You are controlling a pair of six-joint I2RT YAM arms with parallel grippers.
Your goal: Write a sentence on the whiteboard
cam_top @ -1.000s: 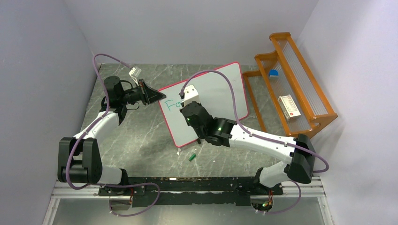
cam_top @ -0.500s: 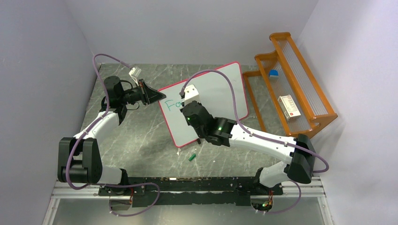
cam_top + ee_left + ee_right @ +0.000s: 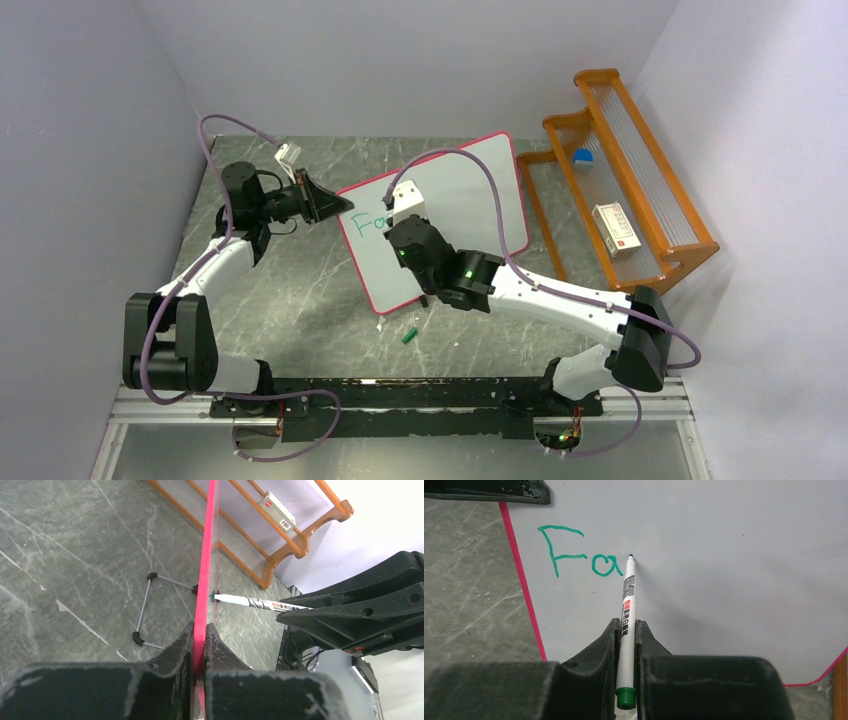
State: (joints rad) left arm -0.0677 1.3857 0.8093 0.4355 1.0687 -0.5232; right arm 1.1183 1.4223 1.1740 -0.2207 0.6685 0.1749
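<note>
Checking grips first: what have the right fingers got? [spotter]

Right gripper is clamped on the marker, low on the barrel. The green tail end pokes out at 6 o'clock and the tip sits at 12 o'clock on the whiteboard. It's just off the 3 o'clock side of the green "Fa", which is all there is of the sentence. [me]

And the left? [spotter]

Left gripper is shut on the board's pink frame, pinching the thin edge. From above that's the board's 9 o'clock corner. [me]

How will the board behave? [spotter]

I'd judge it light and stiff but easily shoved. It's a thin panel propped on a skinny wire foot, standing on the smooth stone table. Pen pressure could slide or rock it, so the frame is the right place to hold: rigid, and clear of the writing face. The face looks slick, so light contact should do. [me]

The marker? [spotter]

Light, with a smooth barrel. I'd expect it to twist or creep in the jaws if I press hard. [me]

Where's everything from above? [spotter]

Board mid-table, leaning toward 11 o'clock. Orange rack is at 2 o'clock. A small green piece, maybe the cap, lies just off the board's 6 o'clock edge. [me]
</note>
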